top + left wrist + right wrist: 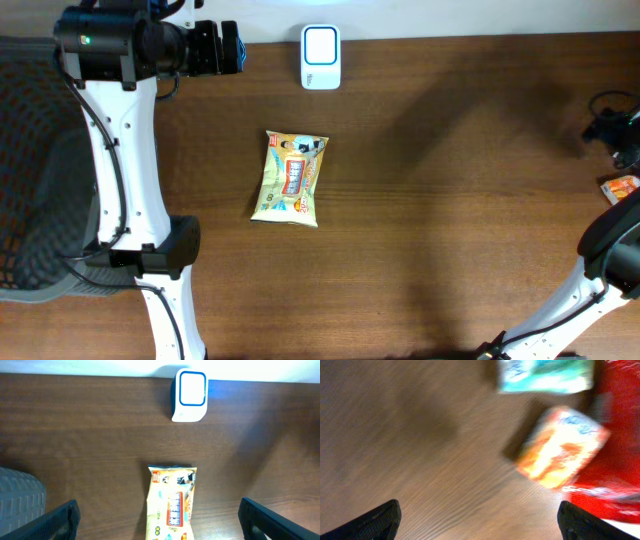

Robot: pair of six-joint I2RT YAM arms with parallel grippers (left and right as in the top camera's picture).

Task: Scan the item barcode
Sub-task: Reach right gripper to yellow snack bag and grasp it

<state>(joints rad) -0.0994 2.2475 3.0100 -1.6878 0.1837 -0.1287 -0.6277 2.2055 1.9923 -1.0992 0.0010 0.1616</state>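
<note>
A yellow snack packet [290,178] lies flat in the middle of the brown table [450,230], its printed face up. It also reaches the lower edge of the left wrist view as the snack packet [172,502]. No barcode shows on it. A white scanner with a blue rim [320,57] stands at the table's far edge, also seen as the scanner [189,395]. My left gripper [228,47] hovers at the far left, open; in its own view the left gripper [160,522] has the packet's end between its fingers, untouched. My right gripper [480,520] is open and empty over bare wood.
An orange packet [562,447], a teal packet [547,375] and something red [615,440] lie ahead of the right gripper, all blurred. The orange packet [622,187] sits at the table's right edge. A grey plastic basket [35,170] is on the left.
</note>
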